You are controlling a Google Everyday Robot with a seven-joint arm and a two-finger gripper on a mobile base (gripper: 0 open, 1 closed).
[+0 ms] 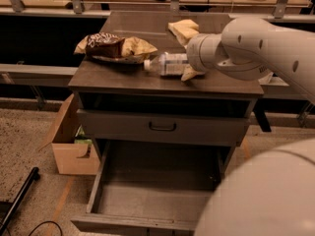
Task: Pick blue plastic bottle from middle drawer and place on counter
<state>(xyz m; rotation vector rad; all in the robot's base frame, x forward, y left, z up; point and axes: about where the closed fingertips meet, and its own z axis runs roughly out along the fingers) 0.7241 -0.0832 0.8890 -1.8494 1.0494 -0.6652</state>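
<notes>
blue plastic bottle [170, 64]: lay sideways on counter [123, 78], near chip bag [110, 47]. gripper [188, 67]: at bottle's base, clasp could not be told. middle drawer [147, 200]: open.

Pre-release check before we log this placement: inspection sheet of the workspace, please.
Surface: counter, dark, flat.
Job's things: blue plastic bottle on its side over the counter, cap left; middle drawer open, visible floor bare.
Clutter: chip bag and yellow sponge on counter.
Grippers: tool at the bottle's base end, mostly hidden by the wrist.
Cables: black cable on floor, left.
Surroundings: cardboard box beside cabinet.
</notes>
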